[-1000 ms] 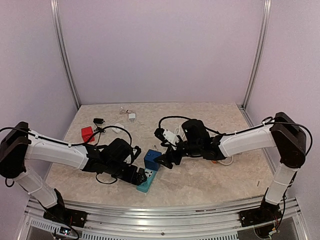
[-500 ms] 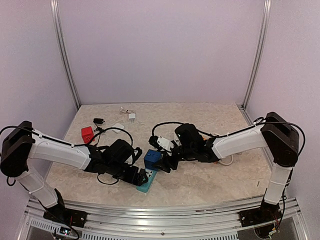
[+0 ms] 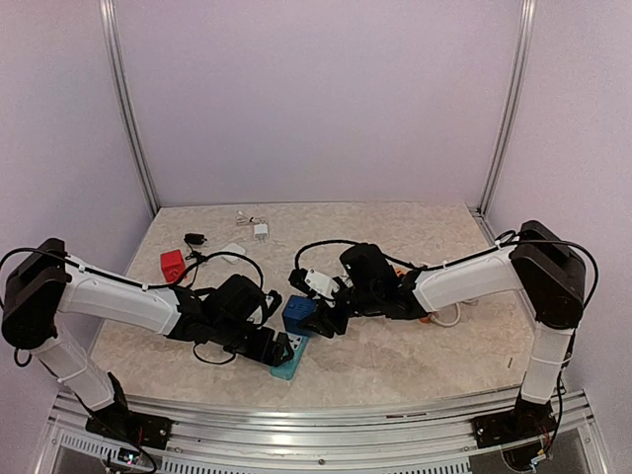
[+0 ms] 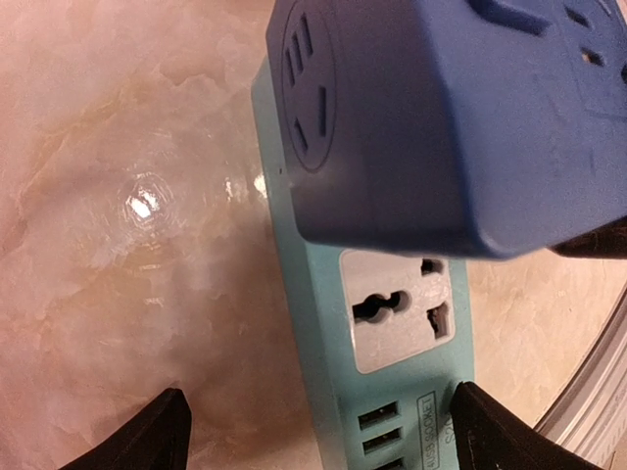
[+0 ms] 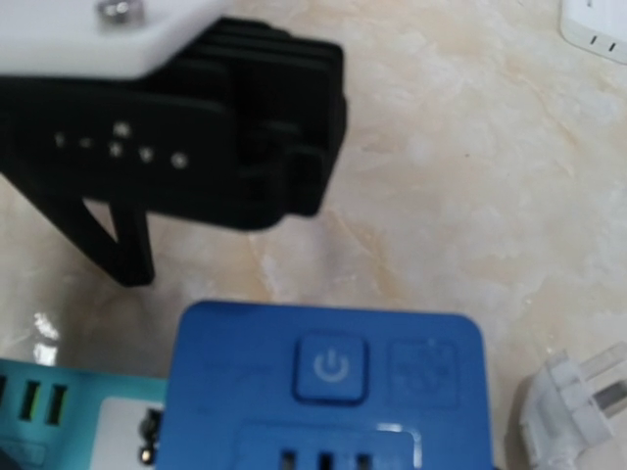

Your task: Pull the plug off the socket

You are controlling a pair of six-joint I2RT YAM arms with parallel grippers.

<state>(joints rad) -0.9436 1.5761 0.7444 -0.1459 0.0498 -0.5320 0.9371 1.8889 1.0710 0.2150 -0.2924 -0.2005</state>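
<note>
Left tool (image 3: pixel 277 348) spread wide, low, right tool (image 3: pixel 318 322) facing it closely

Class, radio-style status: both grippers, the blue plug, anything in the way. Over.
Left gripper open, straddling teal power strip. Right gripper at blue plug, jaws unclear. Plug seated in strip. No obstruction seen.

The top camera sits high behind the arms (image 3: pixel 118 294) and looks down on the whole table (image 3: pixel 415 222) from far off. The left wrist camera is very close to the teal socket strip (image 4: pixel 306 294), with the blue plug (image 4: pixel 460 117) filling its upper right. The right wrist camera looks down, just as close, at the same plug, low in its frame.
</note>
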